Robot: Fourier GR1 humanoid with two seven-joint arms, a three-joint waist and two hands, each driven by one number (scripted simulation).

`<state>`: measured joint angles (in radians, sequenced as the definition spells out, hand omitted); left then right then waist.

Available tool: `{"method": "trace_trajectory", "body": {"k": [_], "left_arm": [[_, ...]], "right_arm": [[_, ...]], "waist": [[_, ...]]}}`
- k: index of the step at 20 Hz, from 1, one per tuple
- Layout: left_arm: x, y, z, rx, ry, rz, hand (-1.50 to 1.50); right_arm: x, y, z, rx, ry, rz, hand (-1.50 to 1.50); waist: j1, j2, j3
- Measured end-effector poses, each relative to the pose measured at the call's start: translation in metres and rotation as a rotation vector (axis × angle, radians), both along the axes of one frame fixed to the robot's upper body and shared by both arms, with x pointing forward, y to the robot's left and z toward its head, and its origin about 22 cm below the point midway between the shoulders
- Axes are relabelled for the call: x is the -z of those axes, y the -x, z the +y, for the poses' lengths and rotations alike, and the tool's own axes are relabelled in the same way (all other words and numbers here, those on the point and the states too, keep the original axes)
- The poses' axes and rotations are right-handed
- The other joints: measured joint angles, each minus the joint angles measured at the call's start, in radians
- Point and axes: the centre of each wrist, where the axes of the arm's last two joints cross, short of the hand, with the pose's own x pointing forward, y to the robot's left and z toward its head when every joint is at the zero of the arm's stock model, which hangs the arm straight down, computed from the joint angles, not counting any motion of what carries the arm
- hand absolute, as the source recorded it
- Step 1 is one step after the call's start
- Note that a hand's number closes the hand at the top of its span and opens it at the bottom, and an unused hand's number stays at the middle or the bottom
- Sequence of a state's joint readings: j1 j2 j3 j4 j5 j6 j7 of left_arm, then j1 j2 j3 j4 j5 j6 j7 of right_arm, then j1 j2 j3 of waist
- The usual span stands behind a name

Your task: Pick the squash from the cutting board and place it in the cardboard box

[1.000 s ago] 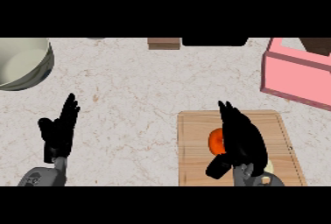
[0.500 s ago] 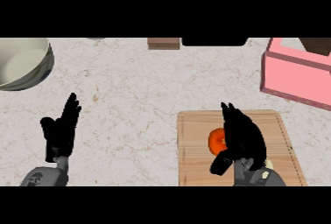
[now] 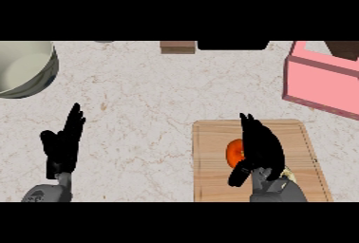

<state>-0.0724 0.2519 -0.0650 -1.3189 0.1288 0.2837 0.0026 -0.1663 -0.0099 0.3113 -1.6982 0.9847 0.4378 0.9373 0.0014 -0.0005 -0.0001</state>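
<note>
An orange squash (image 3: pixel 234 152) lies on the wooden cutting board (image 3: pixel 212 161) at the lower right. My right hand (image 3: pixel 261 147) is over the board with straight fingers, covering the squash's right side; its thumb hangs below the squash. The pink box (image 3: pixel 324 85) stands at the right edge, beyond the board. My left hand (image 3: pixel 63 144) rests open at the lower left, fingers up.
A large grey-rimmed bowl (image 3: pixel 21 69) sits at the upper left. A small brown block (image 3: pixel 177 46) and a dark object (image 3: pixel 232 45) lie along the far edge of the marble counter (image 3: pixel 147 104).
My right wrist has shifted slightly up and left toward the squash. The left hand has stayed still.
</note>
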Motion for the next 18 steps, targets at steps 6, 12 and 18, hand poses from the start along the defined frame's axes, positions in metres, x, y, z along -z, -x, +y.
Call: {"method": "trace_trajectory", "body": {"k": [6, 12, 18], "left_arm": [[-0.004, -0.004, -0.003, -0.003, -0.004, 0.000, 0.00], [-0.002, -0.006, -0.001, -0.001, -0.003, 0.002, 0.00], [-0.004, -0.004, 0.003, 0.003, 0.002, 0.003, 0.00]], "right_arm": [[0.012, -0.011, 0.002, 0.009, 0.007, 0.007, -1.50], [0.031, -0.010, 0.000, -0.032, -0.001, -0.014, 1.50], [0.034, -0.016, 0.008, -0.073, 0.038, -0.114, 1.50]], "waist": [[0.000, 0.000, 0.000], [0.000, 0.000, 0.000], [0.001, 0.000, 0.000]]}}
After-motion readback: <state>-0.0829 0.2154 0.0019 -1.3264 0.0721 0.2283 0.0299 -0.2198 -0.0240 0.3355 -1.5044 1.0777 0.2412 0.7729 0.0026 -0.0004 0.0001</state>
